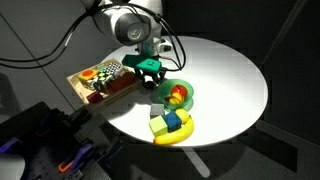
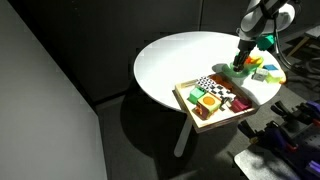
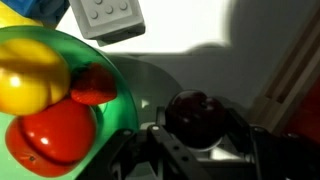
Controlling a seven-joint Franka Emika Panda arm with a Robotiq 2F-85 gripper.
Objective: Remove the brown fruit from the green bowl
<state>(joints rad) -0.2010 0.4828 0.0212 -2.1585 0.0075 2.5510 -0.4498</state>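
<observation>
Wrist view: bowl with probable tomato

One fruit just beside the bowl

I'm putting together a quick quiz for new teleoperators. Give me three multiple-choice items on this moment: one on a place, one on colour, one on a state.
1. Relative to the green bowl, where is the brown fruit?
A) inside it
B) on the wooden tray
C) outside its rim, between the fingers of the gripper

2. What colours are the fruits lying in the bowl?
A) red and yellow
B) blue and white
C) purple and black

3. What state is the gripper in?
A) wide open and empty
B) shut on the brown fruit
C) out of sight

Answers:
1 C: the wrist view shows the fruit beside the bowl, over the white table.
2 A: a red fruit and a yellow fruit lie there.
3 B: its fingers flank the fruit on both sides.
</observation>
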